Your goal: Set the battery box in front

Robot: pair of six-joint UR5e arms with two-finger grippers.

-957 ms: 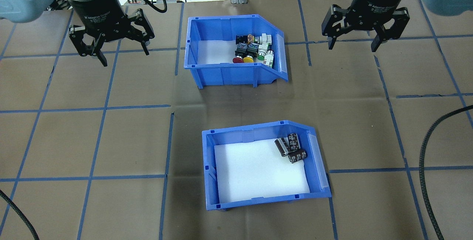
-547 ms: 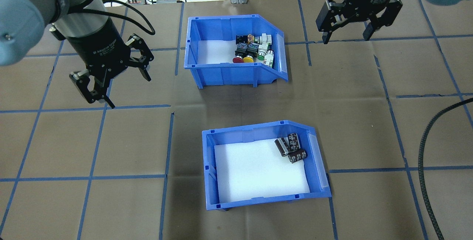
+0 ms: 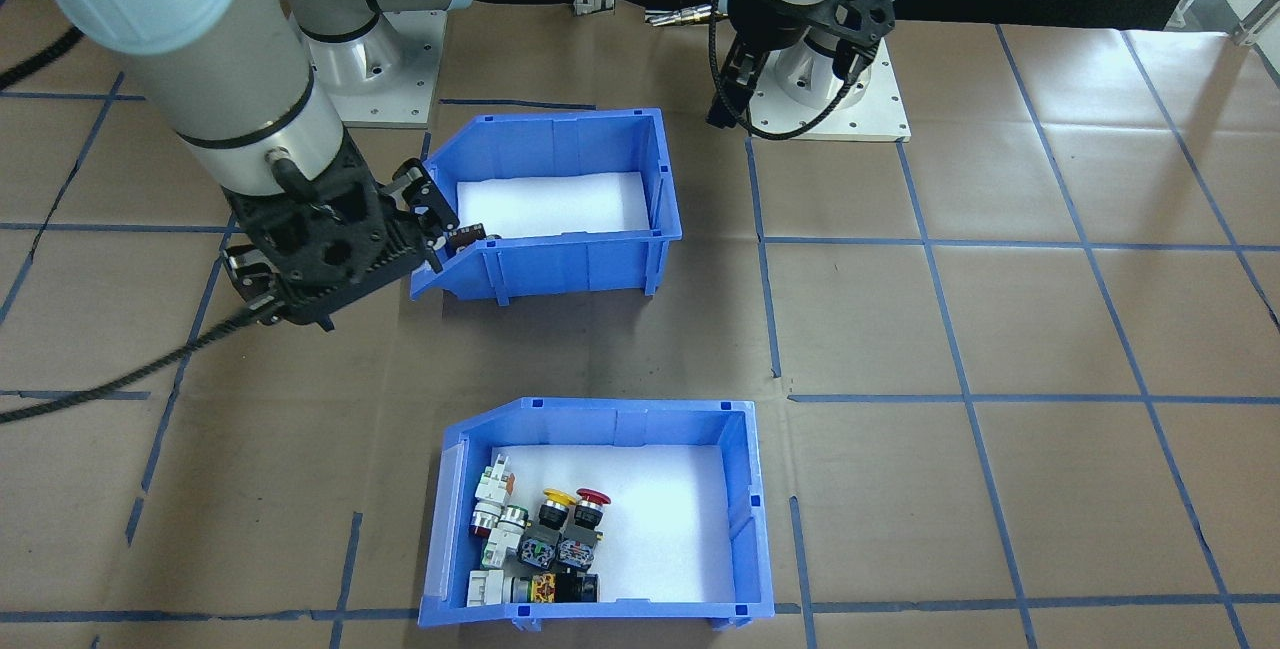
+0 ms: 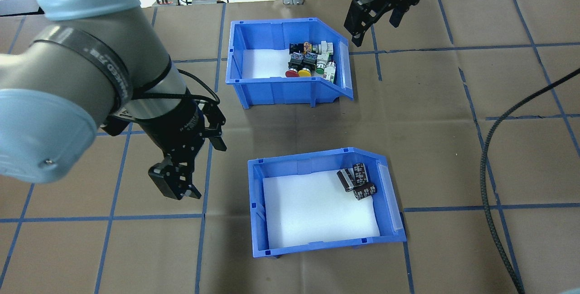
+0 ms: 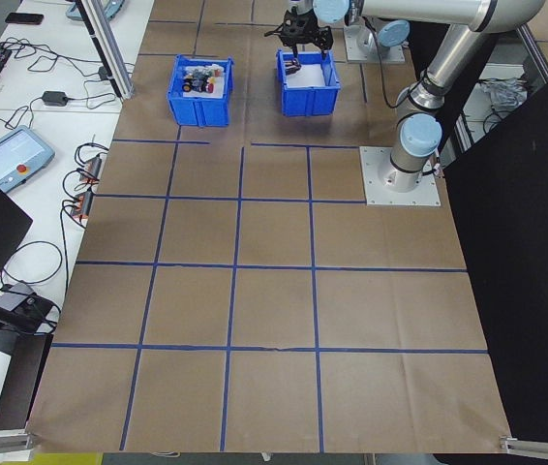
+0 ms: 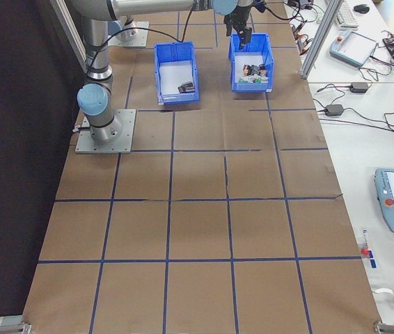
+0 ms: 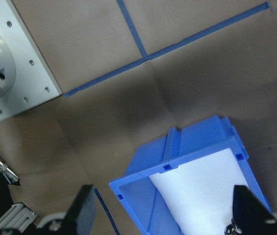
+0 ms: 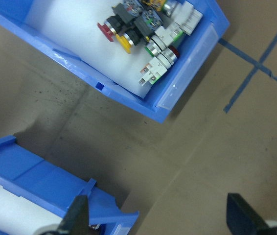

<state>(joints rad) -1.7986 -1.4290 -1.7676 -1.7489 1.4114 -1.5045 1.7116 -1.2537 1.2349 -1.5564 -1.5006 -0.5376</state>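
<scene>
The battery box, a blue bin with a white foam liner, sits on the near half of the table. Three dark batteries lie in its right corner. In the front-facing view the battery box is the upper bin. My left gripper hangs open just left of the box, touching nothing. The left wrist view shows the box's corner between the open fingers. My right gripper is open and empty, high beyond the far right corner of the switch bin.
The switch bin holds red, yellow, green and white push-buttons. Brown paper with blue tape lines covers the table. A black cable trails along the right side. The arms' base plates sit on the near side of the battery box.
My left gripper has swung down and right, from the far left to beside the battery box. The right gripper has moved left and farther away. Both bins stayed put.
</scene>
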